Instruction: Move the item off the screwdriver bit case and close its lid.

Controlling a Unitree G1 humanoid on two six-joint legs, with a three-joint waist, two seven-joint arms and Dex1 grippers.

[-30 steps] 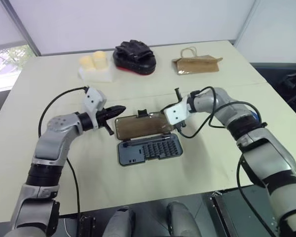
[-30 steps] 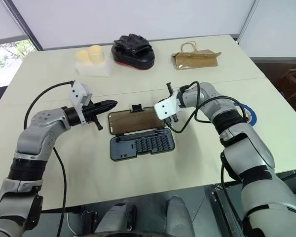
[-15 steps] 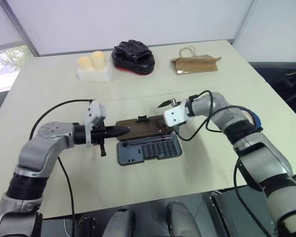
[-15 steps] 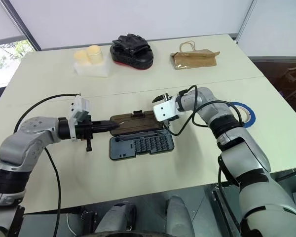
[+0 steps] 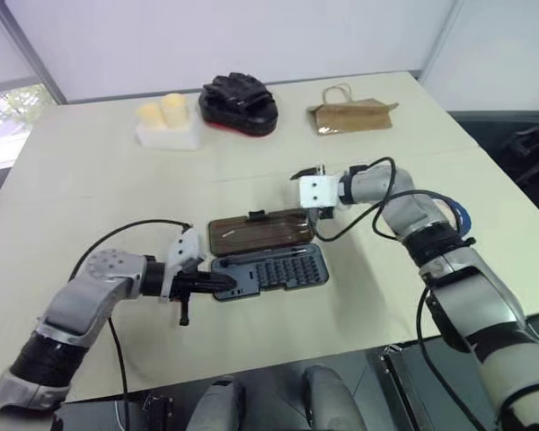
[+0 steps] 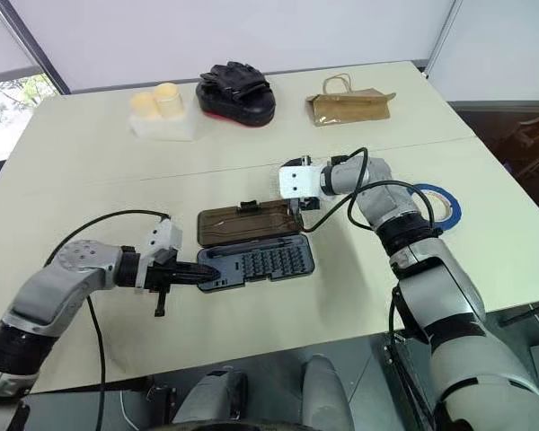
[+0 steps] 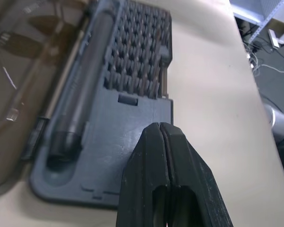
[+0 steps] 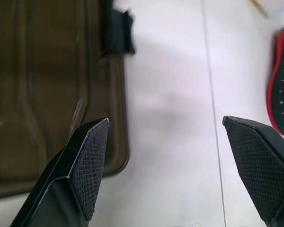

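- Left arm enters from the lower left of the head view, elbow bent, forearm running right; left gripper [image 5: 217, 285] points right near frame centre, its fingers [image 7: 166, 156] pressed together.
- Right arm reaches in from the lower right, wrist bent left; right gripper [image 8: 165, 165] has its fingers spread wide, holding nothing.

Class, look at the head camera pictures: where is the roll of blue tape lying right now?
The blue tape roll lies flat on the table on the robot's right, beyond its right arm and well apart from the open bit case.
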